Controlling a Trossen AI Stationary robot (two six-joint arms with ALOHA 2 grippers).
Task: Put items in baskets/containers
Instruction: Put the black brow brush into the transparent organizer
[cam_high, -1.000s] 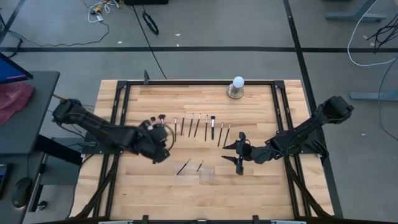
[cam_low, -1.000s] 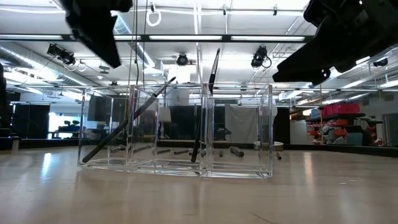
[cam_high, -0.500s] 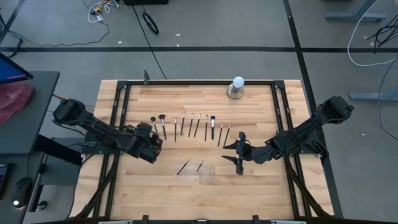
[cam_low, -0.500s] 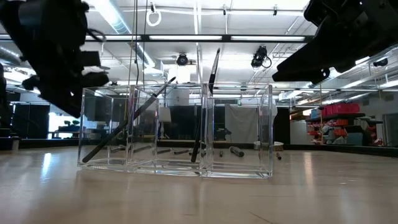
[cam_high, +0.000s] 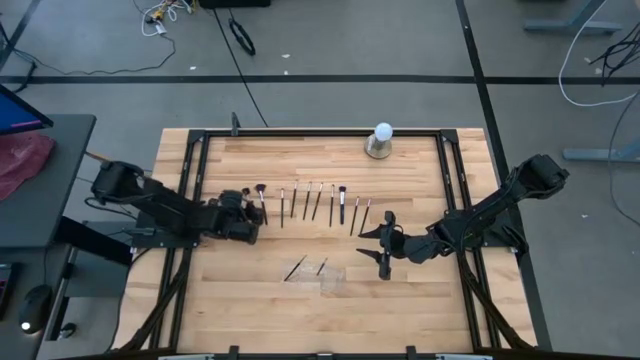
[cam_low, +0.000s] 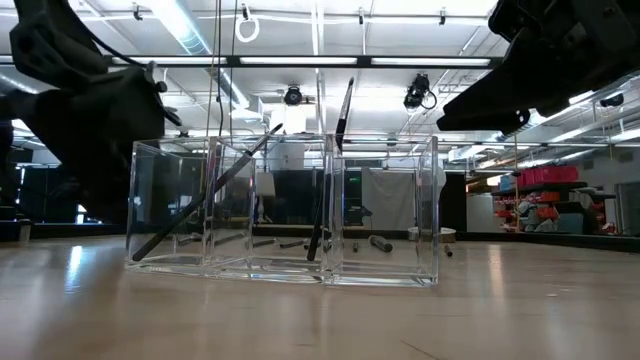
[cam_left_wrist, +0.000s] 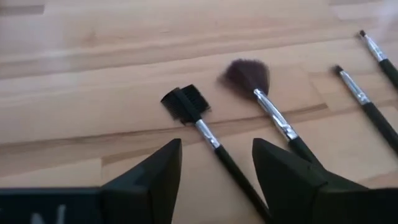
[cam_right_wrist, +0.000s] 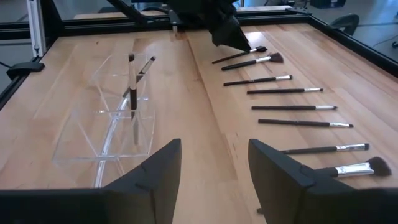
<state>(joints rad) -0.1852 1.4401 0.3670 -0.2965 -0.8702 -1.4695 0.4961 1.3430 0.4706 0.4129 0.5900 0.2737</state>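
While the left gripper (cam_left_wrist: 214, 165) hangs spread over the comb brush (cam_left_wrist: 198, 121) at the row's end, the right gripper (cam_high: 385, 246) waits parted near the clear tray (cam_high: 318, 274) holding two brushes (cam_right_wrist: 135, 78)

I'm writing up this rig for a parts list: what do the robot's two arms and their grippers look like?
Both arms are black, built of chunky jointed segments, mounted at the table's side edges. The left gripper and right gripper each end in two matte black fingers, broad at the base and tapering to wedge-shaped tips. No coloured markings show. A faint pale mark shows on the left gripper's body in its wrist view. Some loose cabling is visible.
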